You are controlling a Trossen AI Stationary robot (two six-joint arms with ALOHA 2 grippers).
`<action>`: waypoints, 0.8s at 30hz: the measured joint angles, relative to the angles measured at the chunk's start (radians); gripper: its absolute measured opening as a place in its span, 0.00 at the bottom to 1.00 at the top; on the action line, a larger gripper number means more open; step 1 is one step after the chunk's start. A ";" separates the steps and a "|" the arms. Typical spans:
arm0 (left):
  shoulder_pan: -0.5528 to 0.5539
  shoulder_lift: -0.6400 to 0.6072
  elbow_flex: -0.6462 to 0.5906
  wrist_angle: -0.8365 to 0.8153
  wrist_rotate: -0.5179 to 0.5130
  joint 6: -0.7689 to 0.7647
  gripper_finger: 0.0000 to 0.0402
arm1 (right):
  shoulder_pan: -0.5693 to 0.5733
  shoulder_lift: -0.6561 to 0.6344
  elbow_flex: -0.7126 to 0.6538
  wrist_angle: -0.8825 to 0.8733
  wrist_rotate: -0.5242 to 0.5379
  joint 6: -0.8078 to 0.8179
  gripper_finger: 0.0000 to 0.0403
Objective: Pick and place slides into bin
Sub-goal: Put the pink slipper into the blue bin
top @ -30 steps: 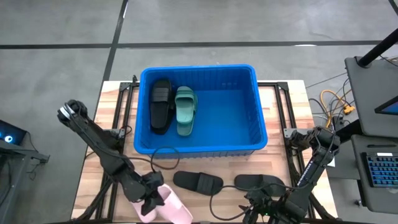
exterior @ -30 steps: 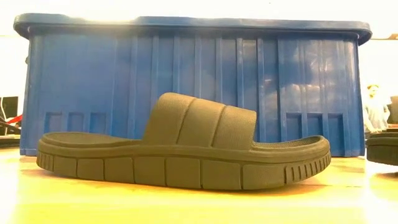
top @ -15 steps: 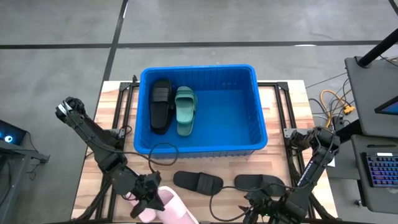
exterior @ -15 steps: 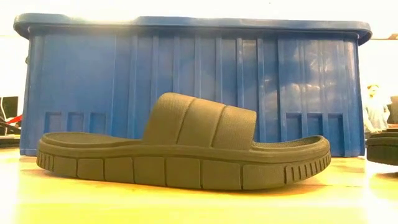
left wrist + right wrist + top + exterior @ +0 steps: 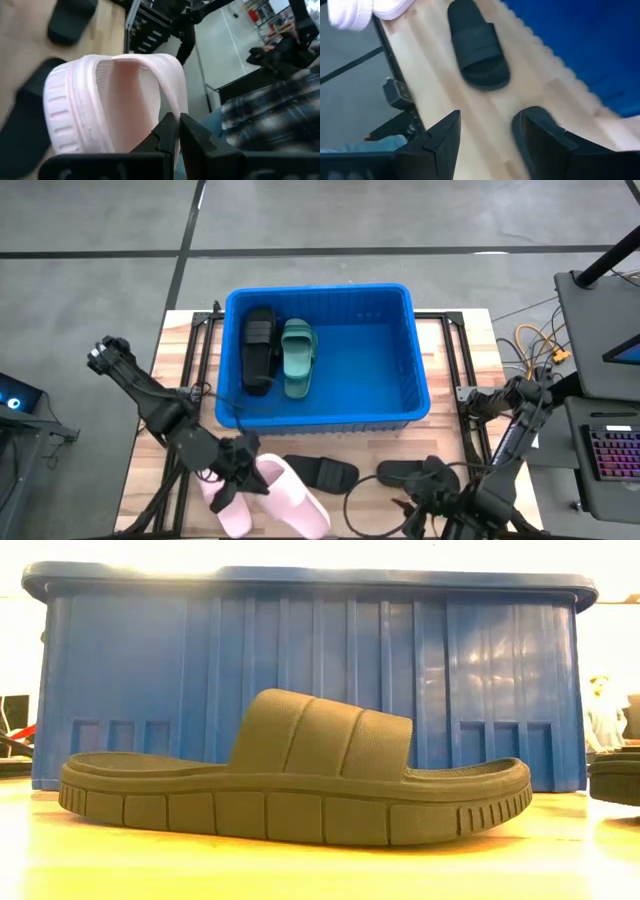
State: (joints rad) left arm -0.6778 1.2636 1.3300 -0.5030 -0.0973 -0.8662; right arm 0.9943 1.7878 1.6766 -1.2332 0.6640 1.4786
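Pink slide (image 5: 285, 492) now higher, nearer bin (image 5: 322, 420)

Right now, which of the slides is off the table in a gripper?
The light pink slide: the left gripper is shut on its strap. The two dark ones on the table and the two in the blue bin lie free.

You have the blue bin (image 5: 420, 385) at the table's far middle, holding a black slide (image 5: 258, 348) and a light green slide (image 5: 298, 357) side by side in its left half. Two dark slides (image 5: 320, 472) (image 5: 400, 474) lie flat along the near edge. A pink slide (image 5: 285, 492) sits lifted at the near-left.
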 joint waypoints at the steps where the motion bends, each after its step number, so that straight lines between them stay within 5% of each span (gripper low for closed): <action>1: 0.012 0.000 0.025 -0.030 0.005 0.016 0.00 | 0.000 -0.001 0.017 -0.030 0.004 -0.002 0.48; 13: 0.199 0.016 0.244 -0.308 0.153 0.193 0.00 | 0.000 -0.002 0.176 -0.255 0.102 -0.051 0.34; 24: 0.403 0.031 0.372 -0.434 0.220 0.412 0.00 | -0.001 -0.002 0.250 -0.289 0.196 -0.152 0.22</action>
State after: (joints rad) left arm -0.2747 1.2948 1.7025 -0.9373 0.1228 -0.4547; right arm 0.9937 1.7863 1.9263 -1.5226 0.8598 1.3264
